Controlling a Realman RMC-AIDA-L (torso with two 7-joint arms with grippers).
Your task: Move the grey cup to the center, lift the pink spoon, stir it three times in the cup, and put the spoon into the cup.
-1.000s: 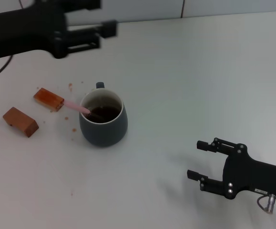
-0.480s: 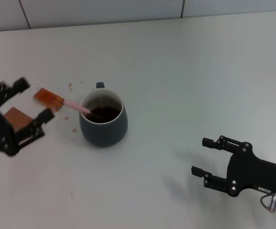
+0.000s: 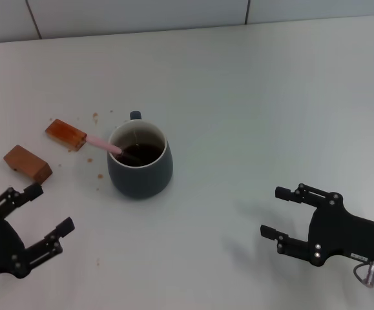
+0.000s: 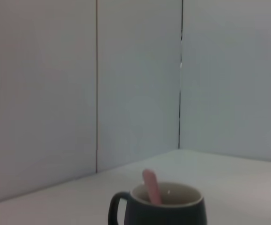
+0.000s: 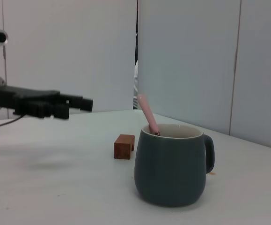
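Note:
The grey cup (image 3: 139, 161) stands upright left of the table's middle, dark liquid inside, its handle toward the far side. The pink spoon (image 3: 103, 143) rests in it, bowl down in the liquid, pink handle leaning out over the left rim. The cup (image 4: 158, 213) and spoon handle (image 4: 150, 186) also show in the left wrist view, and the cup (image 5: 170, 164) and spoon (image 5: 148, 114) in the right wrist view. My left gripper (image 3: 51, 208) is open near the front left, well clear of the cup. Far to the right, near the front, my right gripper (image 3: 272, 212) is open and empty.
Two brown blocks lie left of the cup: one (image 3: 66, 134) under the spoon handle's tip, another (image 3: 27, 165) nearer the left edge. Small brown drops (image 3: 96, 116) speckle the white table (image 3: 251, 97) around the cup. A tiled wall (image 3: 141, 13) runs behind.
My left arm has swung from above the far left of the table down to the near left corner, away from the cup. The spoon, cup and right gripper have stayed put.

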